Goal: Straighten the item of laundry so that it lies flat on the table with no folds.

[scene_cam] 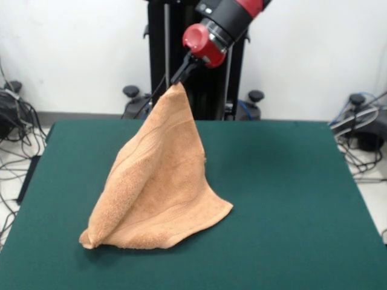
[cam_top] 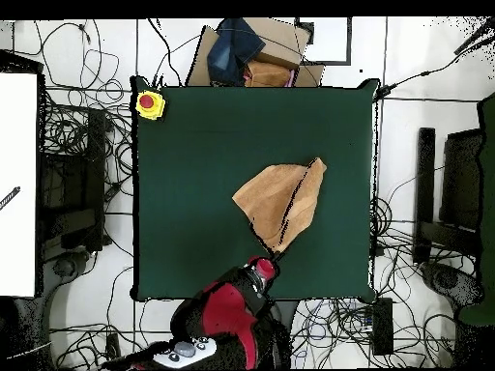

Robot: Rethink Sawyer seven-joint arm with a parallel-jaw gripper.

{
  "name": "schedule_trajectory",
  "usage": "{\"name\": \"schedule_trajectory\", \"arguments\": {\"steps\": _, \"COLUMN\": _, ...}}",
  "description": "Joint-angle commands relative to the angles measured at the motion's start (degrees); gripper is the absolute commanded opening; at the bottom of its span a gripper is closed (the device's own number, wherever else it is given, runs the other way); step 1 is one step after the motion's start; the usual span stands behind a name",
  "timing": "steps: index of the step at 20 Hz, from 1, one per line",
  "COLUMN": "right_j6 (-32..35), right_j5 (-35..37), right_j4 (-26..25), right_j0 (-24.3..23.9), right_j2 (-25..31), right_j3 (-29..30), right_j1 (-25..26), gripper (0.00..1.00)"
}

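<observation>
Front view: jaws (scene_cam: 179, 80) pinching lifted towel (scene_cam: 158, 181).

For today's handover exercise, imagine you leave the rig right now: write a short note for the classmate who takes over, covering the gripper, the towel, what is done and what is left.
Gripper: shut on one corner of the towel, held high above the table.
Towel: hangs from that corner as a tent shape. Its lower edge and two bottom corners rest on the green top, toward the side away from the robot. It is creased, with one side folded in on itself.
Done: a corner is picked up and lifted.
Left: pull or lay the towel out so it lies flat with no folds, then release.
</observation>
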Motion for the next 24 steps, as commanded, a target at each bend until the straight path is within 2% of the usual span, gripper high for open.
{"name": "schedule_trajectory", "arguments": {"steps": 1, "right_j6": 20.0, "right_j5": -2.2, "right_j4": -1.1, "right_j0": -2.6, "right_j2": 10.9, "right_j3": 1.1, "right_j1": 0.4, "gripper": 0.00}}
{"name": "schedule_trajectory", "arguments": {"steps": 9, "right_j6": 19.0, "right_j5": -1.9, "right_j4": -1.5, "right_j0": -4.6, "right_j2": 13.2, "right_j3": 1.4, "right_j1": 1.8, "gripper": 0.00}}
{"name": "schedule_trajectory", "arguments": {"steps": 17, "right_j6": 18.0, "right_j5": -2.5, "right_j4": 0.0, "right_j0": -4.5, "right_j2": 13.7, "right_j3": 0.6, "right_j1": 5.1, "gripper": 0.00}}
{"name": "schedule_trajectory", "arguments": {"steps": 24, "right_j6": 18.2, "right_j5": -3.2, "right_j4": -1.2, "right_j0": -5.3, "right_j2": 13.9, "right_j3": 0.9, "right_j1": 6.0, "gripper": 0.00}}
